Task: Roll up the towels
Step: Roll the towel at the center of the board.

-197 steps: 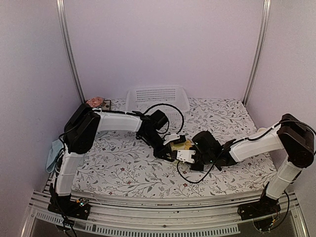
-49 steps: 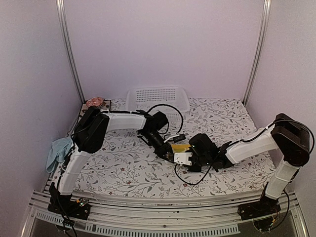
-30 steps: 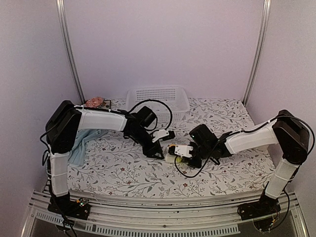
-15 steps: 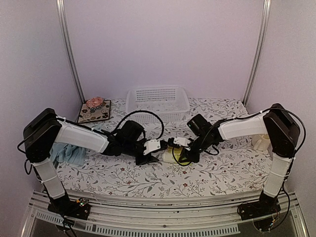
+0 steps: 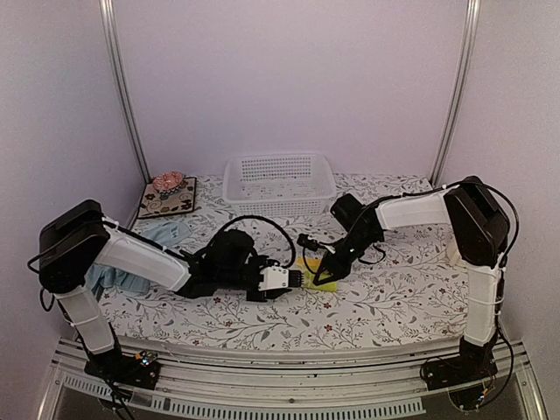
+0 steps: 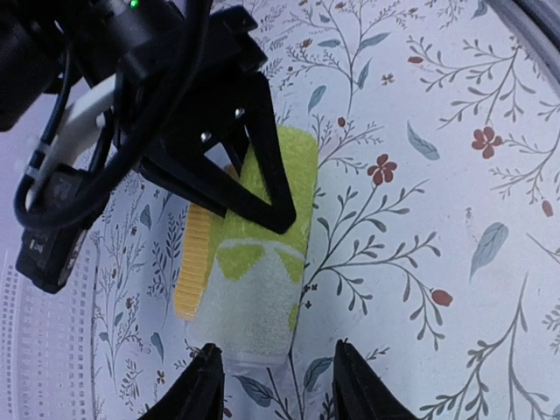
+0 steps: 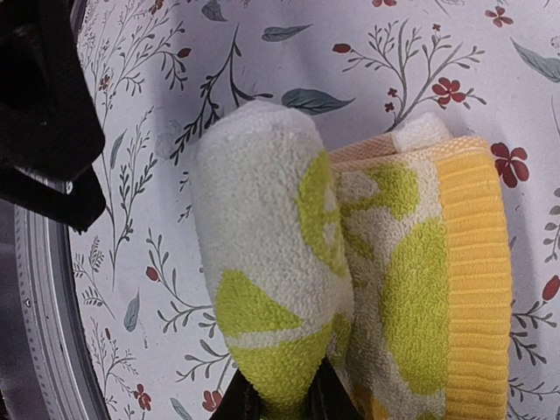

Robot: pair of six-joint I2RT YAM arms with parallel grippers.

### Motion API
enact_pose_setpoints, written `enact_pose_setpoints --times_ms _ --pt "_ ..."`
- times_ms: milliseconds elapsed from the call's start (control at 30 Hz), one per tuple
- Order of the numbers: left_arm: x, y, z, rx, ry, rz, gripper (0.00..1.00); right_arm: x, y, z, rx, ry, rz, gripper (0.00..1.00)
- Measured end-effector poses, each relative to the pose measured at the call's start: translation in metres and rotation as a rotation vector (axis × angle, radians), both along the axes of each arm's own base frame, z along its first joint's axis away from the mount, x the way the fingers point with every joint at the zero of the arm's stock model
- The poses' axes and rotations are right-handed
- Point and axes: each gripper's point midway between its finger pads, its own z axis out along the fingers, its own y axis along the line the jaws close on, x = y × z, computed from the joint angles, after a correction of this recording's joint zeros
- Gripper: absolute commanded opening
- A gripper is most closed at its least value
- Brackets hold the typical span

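Top external view: both arms reach low toward the middle of the table (image 5: 411,297). The green towel (image 6: 262,289) lies there, on the near side of the white basket (image 5: 280,159). It is partly rolled. In the right wrist view I see a thick roll of white and green terry, with a flat folded part and a yellow band touching it alongside.

The right end effector (image 6: 278,214) comes in from the right. Its fingers are closed to a point and pinch the roll, and in the right wrist view the end of the roll tapers down between them.

The left end effector (image 6: 276,372) comes in from the left, low over the table. Its fingers (image 6: 208,389) stand apart and grip nothing. The end of the towel sits just at their tips, in line with the gap.

The blue towel (image 5: 168,233) lies crumpled at the left side of the table, well apart from the green one and partly under the left arm. Just beyond it, in the far left corner, is a dark floral mat (image 5: 179,199) with a pink object (image 5: 168,182) on it.
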Motion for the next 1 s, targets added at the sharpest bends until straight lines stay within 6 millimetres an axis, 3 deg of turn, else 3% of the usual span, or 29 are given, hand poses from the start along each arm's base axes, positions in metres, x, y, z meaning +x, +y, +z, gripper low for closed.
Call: enact_pose_setpoints --times_ms 133,433,633,933,1000 --pt "-0.005 -0.012 -0.002 0.008 -0.057 -0.026 0.43 -0.002 0.004 -0.001 0.006 0.047 -0.001 0.15" --pt "0.003 -0.033 -0.044 0.125 -0.121 -0.011 0.43 -0.003 0.005 -0.001 0.017 0.071 -0.001 0.15" --pt "0.019 -0.038 -0.044 0.138 -0.169 0.043 0.42 -0.002 0.004 -0.001 0.021 0.079 -0.003 0.15" --pt "0.032 -0.042 -0.044 0.164 -0.2 0.103 0.01 -0.002 0.002 -0.001 0.025 0.093 -0.009 0.18" --pt "0.033 -0.043 -0.045 0.169 -0.19 0.104 0.0 -0.001 0.001 -0.001 0.025 0.093 -0.011 0.26"
